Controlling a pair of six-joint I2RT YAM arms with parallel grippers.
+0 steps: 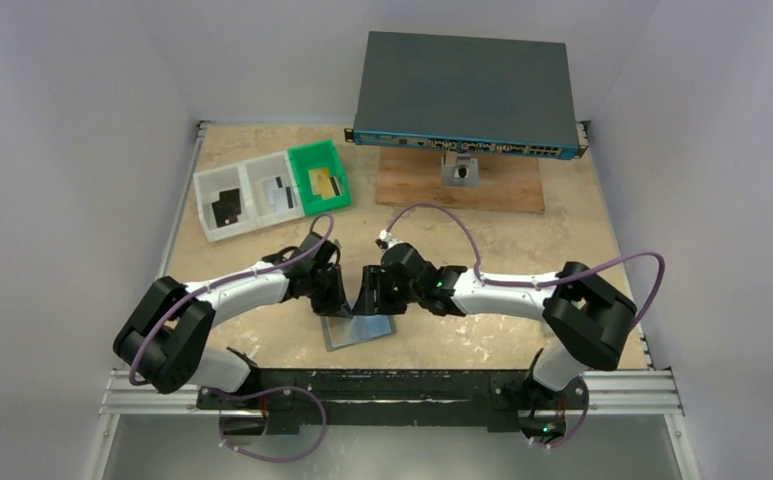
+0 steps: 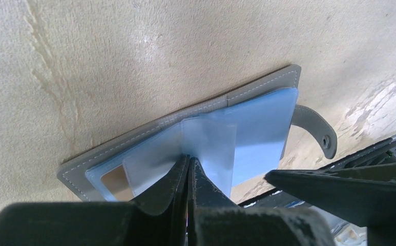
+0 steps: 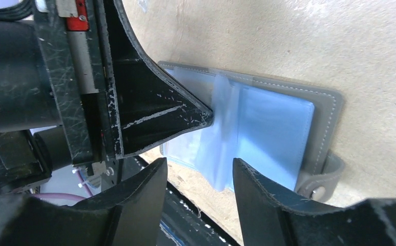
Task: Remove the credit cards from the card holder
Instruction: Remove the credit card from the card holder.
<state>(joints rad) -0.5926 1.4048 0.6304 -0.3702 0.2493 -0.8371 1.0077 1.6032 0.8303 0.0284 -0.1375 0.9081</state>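
Observation:
The card holder (image 1: pixel 359 330) lies open on the table near the front edge, bluish clear pockets up. It also shows in the left wrist view (image 2: pixel 267 123) and the right wrist view (image 3: pixel 272 128). One clear sleeve (image 2: pixel 208 148) stands up at the middle fold. A tan-gold card (image 2: pixel 116 182) shows in the left end pocket. My left gripper (image 1: pixel 334 300) is shut, its tips (image 2: pixel 189 159) resting on the pockets at the foot of that sleeve. My right gripper (image 1: pixel 372 295) is open (image 3: pixel 200 163), its fingers either side of the sleeve's near edge, holding nothing.
Two white trays (image 1: pixel 212 190) and a green tray (image 1: pixel 314 155) stand at the back left with black (image 1: pixel 227 207), silver-grey (image 1: pixel 280 192) and gold (image 1: pixel 324 182) cards in them. A large dark box (image 1: pixel 465 95) sits on a wooden board (image 1: pixel 507 185) at the back.

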